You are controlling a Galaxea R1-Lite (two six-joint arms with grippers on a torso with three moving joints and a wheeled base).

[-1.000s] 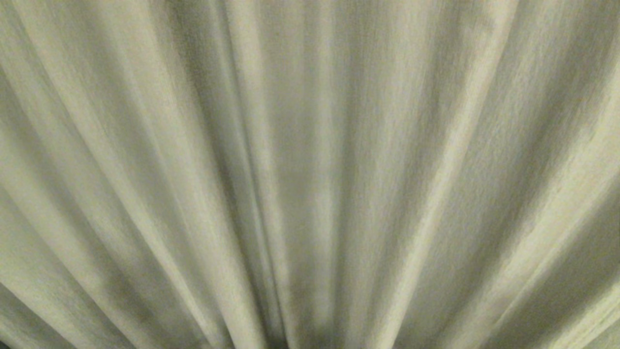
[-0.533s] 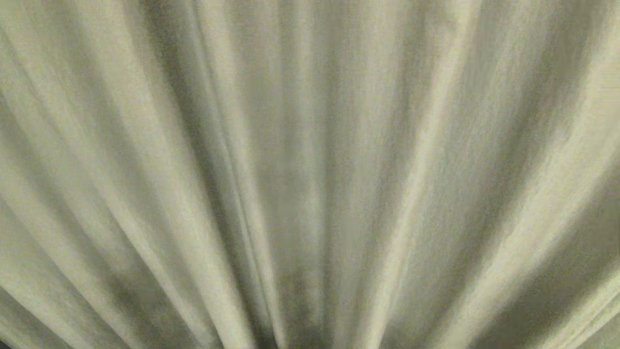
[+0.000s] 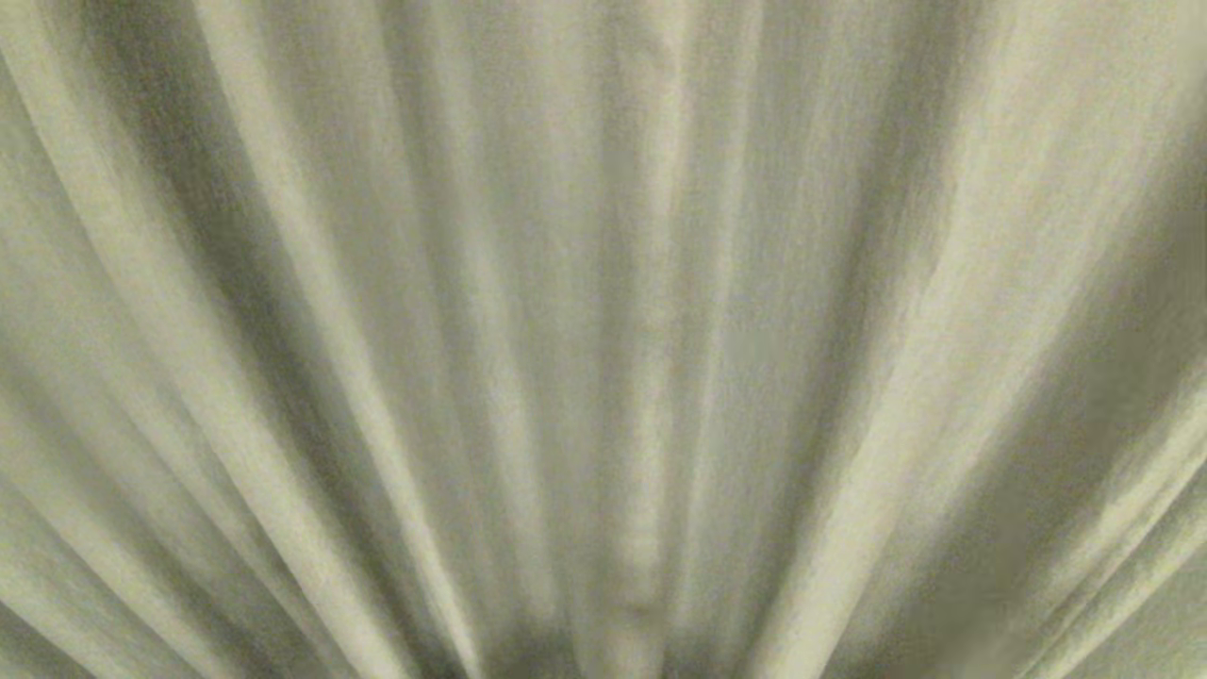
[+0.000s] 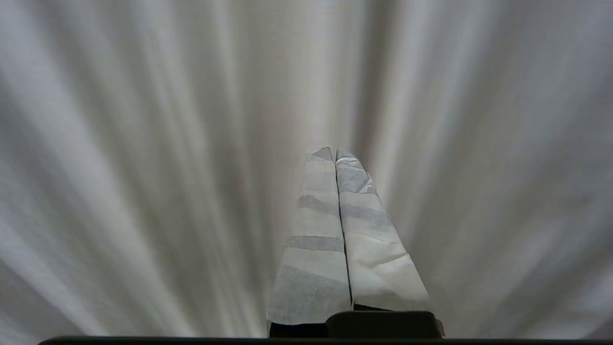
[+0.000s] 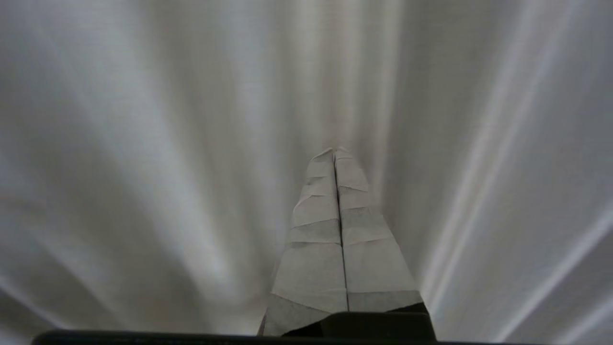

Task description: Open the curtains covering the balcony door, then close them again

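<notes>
Both closed grippers face the curtains (image 3: 603,339), blocking all views.

Only pleated fabric is seen beyond my grippers: the curtains (image 3: 603,339) fill the head view edge to edge. Whatever carries them cannot be made out. The folds seem to converge toward the lower edge of the head view.

text: none readable | labels: none | surface: plain curtains (image 3: 603,339) only
</notes>
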